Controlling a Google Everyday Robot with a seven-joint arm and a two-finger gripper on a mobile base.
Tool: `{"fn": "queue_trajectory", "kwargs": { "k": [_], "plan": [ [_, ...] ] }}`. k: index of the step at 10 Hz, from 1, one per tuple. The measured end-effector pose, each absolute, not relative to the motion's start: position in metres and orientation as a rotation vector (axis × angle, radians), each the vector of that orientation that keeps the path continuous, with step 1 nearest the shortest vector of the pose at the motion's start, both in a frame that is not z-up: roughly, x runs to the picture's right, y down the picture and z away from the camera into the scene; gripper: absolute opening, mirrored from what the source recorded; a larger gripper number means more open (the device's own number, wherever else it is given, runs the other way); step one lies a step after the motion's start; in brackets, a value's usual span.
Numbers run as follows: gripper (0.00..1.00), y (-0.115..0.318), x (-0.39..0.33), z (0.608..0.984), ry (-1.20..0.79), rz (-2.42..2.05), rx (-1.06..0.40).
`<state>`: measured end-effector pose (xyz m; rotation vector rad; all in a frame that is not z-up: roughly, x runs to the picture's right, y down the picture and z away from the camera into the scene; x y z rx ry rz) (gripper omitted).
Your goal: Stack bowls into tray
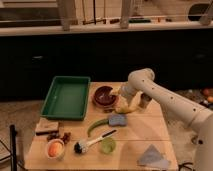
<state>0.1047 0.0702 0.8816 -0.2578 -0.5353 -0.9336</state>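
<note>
Where the wooden table (145, 137) stands before a dark counter, the following items lie on it. Green tray (66, 97): rectangular plastic, raised sloping sides, at the far left of the tabletop. Dark red-brown bowl (105, 96): round, shallow, upright on the table just right of the tray and outside it. Gripper (119, 96): at the end of a white arm (165, 100) that reaches in from the right and bends down over the far side of the table. It sits low at the bowl's right rim, and whether it touches the rim cannot be told; its fingers are spread wide, with nothing visibly held. Banana (126, 108): just beside the bowl, on its near right. Blue-grey sponge (117, 119): near the banana, towards the middle. Long green vegetable (96, 126): left of the sponge. Dish brush (92, 141): lying diagonally, dark head to the left. Small green bowl (107, 145): just beside the brush handle. White bowl (55, 149): near left corner, holding something orange. Wooden block (46, 126): left edge, below the tray. Grey cloth (152, 157): near right corner.
</note>
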Motion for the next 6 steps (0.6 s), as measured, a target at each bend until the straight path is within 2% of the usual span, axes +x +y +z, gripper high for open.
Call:
{"fn": "queue_trajectory", "kwargs": {
  "k": [6],
  "plan": [
    [0.8,0.065,0.094,0.89,-0.55,-0.979,-0.221]
  ]
}}
